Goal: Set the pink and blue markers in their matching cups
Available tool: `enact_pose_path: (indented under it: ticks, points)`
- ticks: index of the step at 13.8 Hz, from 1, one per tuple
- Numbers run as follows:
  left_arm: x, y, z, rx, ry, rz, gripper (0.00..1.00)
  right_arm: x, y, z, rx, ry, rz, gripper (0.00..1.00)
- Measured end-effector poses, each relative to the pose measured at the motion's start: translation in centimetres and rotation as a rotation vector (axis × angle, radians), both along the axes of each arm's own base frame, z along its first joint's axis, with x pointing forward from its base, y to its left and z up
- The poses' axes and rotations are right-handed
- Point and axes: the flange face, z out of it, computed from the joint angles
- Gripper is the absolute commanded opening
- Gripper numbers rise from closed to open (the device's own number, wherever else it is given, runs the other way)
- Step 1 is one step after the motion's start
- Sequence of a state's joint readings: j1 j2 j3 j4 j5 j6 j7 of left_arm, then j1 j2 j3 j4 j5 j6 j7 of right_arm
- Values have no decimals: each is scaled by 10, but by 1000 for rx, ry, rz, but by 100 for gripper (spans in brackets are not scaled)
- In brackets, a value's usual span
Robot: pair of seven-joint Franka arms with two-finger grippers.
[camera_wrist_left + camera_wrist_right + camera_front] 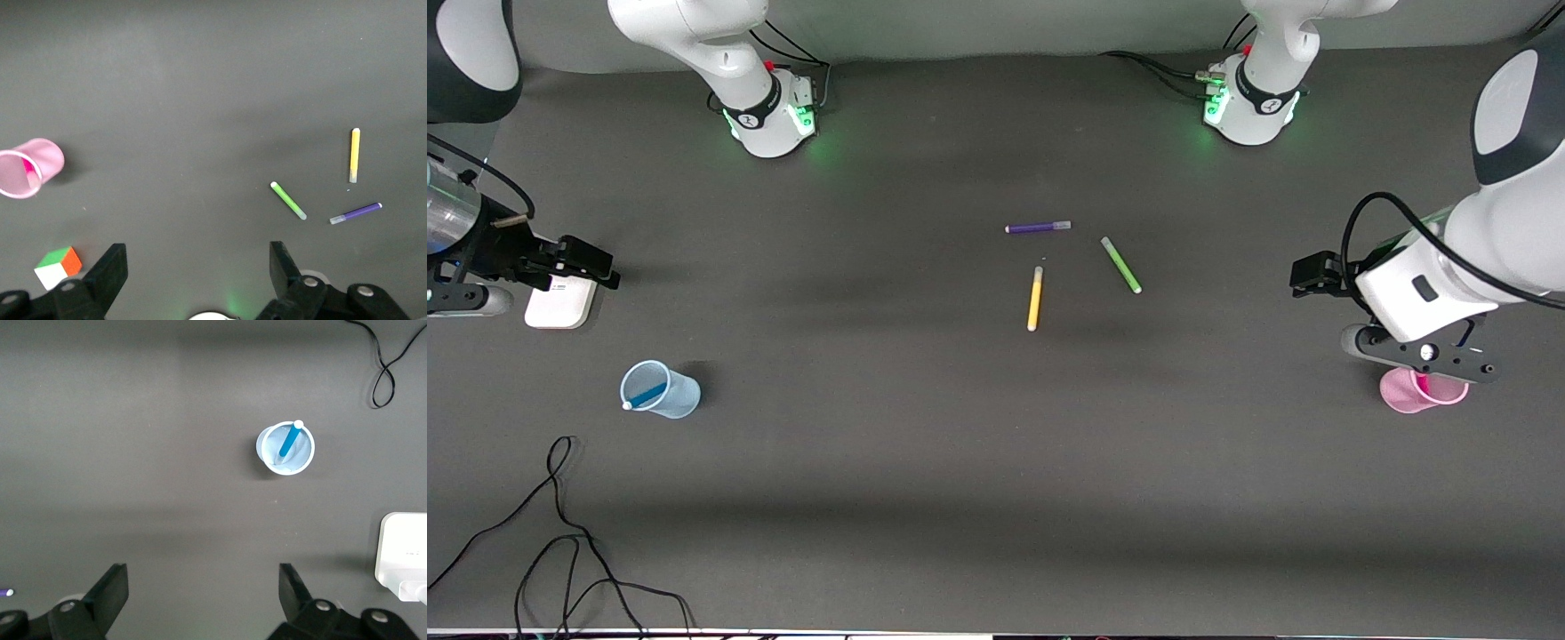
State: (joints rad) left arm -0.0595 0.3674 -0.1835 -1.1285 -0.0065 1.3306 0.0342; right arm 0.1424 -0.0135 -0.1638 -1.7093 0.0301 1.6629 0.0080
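Both markers stand in matching cups.
Blue marker (pixel 289 441) in blue cup (pixel 268 450), pink marker (pixel 28 165) in pink cup (pixel 50 155); left hand (pixel 198 268) and right hand (pixel 203 590) released, each at its worktop (pixel 960 444) end.

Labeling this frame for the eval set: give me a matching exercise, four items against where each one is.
Items:
1. blue marker
2. pink marker
3. yellow pen
4. left gripper

Places or states:
A. lying flat mid-table beside the green pen
B. in the pink cup
C. open, empty, up over the table near the pink cup
D. in the blue cup

Pairs: 1-D, 2-B, 3-A, 4-C
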Motion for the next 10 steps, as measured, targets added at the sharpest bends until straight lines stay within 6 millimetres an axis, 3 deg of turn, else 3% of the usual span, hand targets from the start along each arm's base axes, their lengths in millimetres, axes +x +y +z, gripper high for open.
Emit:
enact_pose_path:
  ticks: [2, 10]
  points:
    - [-8, 3, 0, 11, -46, -9, 95, -1, 0, 5, 1, 6, 1, 100]
    - [-73, 7, 3, 23, -124, -113, 99, 0, 6, 15, 49, -7, -2, 100]
